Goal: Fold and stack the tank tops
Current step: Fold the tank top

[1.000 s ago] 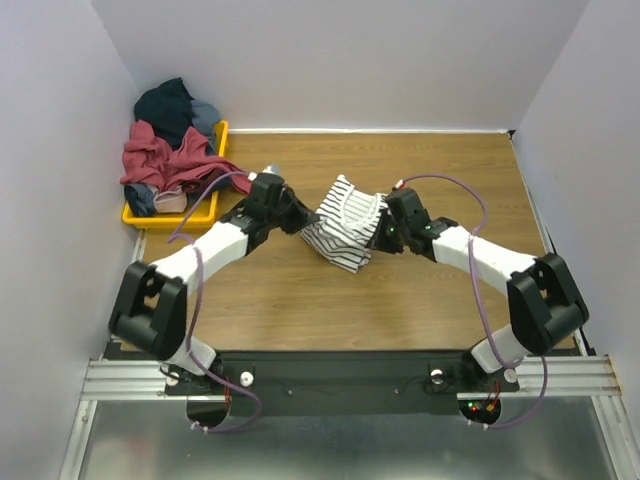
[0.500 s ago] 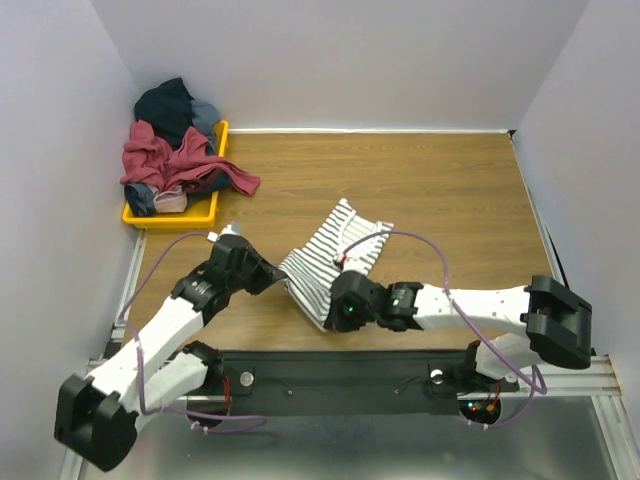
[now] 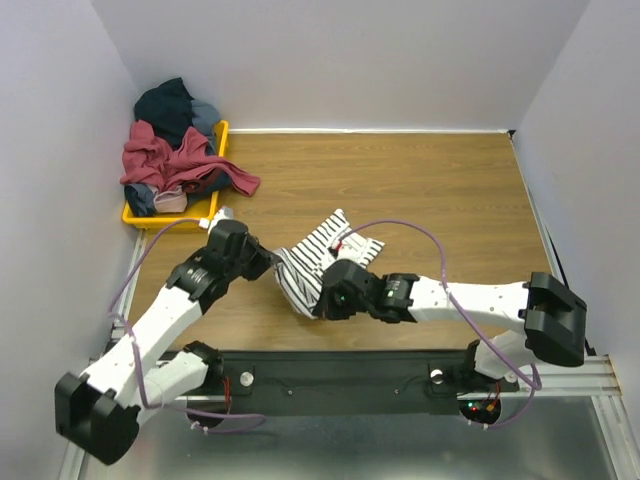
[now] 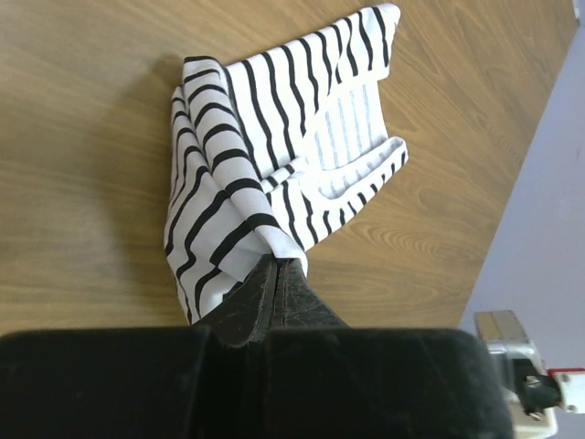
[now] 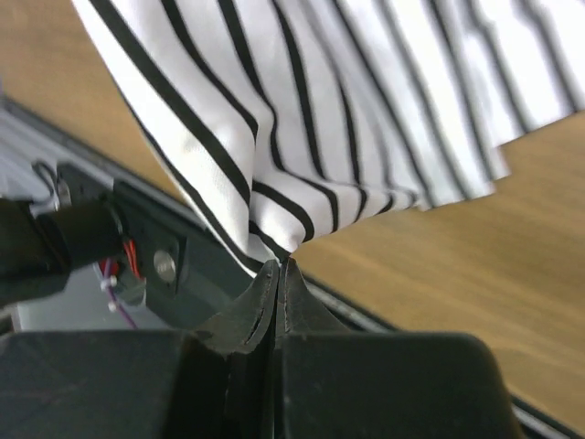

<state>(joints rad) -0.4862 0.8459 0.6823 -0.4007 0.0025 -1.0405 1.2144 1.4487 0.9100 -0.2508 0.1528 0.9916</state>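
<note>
A white tank top with thin dark stripes [image 3: 318,252] hangs crumpled over the middle of the wooden table, held by both arms. My left gripper [image 3: 272,266] is shut on its left corner; in the left wrist view the cloth [image 4: 265,165] spreads away from the closed fingertips [image 4: 279,267]. My right gripper [image 3: 322,305] is shut on its lower corner near the table's front edge; in the right wrist view the cloth [image 5: 302,119] rises from the pinched tips [image 5: 278,267]. More tops lie piled in the tray.
A yellow tray [image 3: 172,214] at the back left holds a heap of red, dark blue and grey clothes [image 3: 170,150], some spilling over its right side. The black front rail [image 3: 330,380] runs along the near edge. Grey walls enclose the table.
Both grippers, which pulled the striped top from the table's middle toward the near edge, have also moved left, staying at about the same height. The left arm moved slightly left and toward the near edge.
</note>
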